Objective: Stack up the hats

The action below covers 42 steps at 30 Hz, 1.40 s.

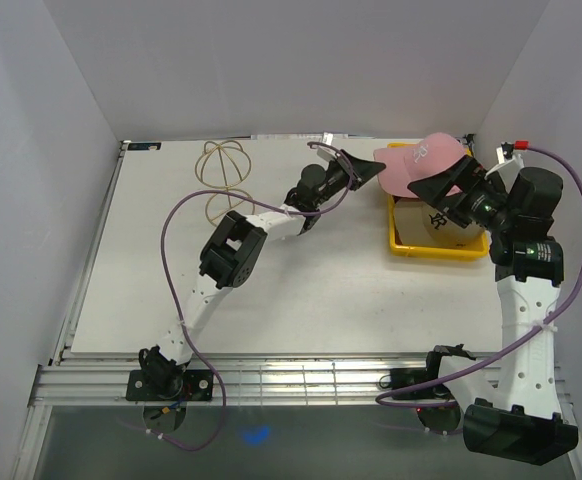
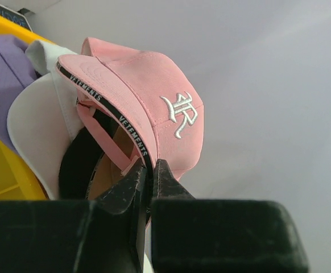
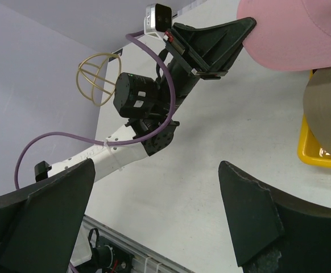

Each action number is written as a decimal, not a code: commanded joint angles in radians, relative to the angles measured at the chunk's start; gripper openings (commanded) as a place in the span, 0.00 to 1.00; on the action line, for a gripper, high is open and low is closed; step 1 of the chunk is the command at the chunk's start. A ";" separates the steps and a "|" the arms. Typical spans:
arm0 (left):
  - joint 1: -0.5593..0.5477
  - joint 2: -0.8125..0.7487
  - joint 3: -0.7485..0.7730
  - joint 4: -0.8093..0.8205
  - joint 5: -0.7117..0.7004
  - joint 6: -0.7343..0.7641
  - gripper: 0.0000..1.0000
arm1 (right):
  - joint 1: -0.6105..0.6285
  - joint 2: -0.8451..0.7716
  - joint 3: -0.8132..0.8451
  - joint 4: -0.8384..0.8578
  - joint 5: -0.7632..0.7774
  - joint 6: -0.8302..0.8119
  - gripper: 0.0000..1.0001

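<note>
My left gripper (image 1: pixel 371 170) is shut on the edge of the pink hat (image 1: pixel 421 163) and holds it up over the yellow tray (image 1: pixel 403 246). The left wrist view shows the fingertips (image 2: pixel 160 173) pinching the pink hat (image 2: pixel 154 96). Behind it lie the white hat (image 2: pixel 34 125), the purple hat (image 2: pixel 0 74) and the black hat (image 2: pixel 77 165). My right gripper (image 1: pixel 446 185) is open and empty beside the pink hat, above a tan hat (image 1: pixel 441 224) in the tray. The right wrist view shows its open gripper (image 3: pixel 160 199), the pink hat (image 3: pixel 302 34) and the tan hat (image 3: pixel 327 119).
A gold wire frame (image 1: pixel 221 165) lies at the back left of the white table (image 1: pixel 271 290); it also shows in the right wrist view (image 3: pixel 97 79). White walls close in the back and both sides. The tray's wall (image 3: pixel 319 159) shows in the right wrist view.
</note>
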 commanded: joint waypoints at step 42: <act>0.235 -1.372 -0.867 -0.388 -0.720 0.235 0.00 | 0.429 0.303 0.373 0.043 0.155 0.124 0.94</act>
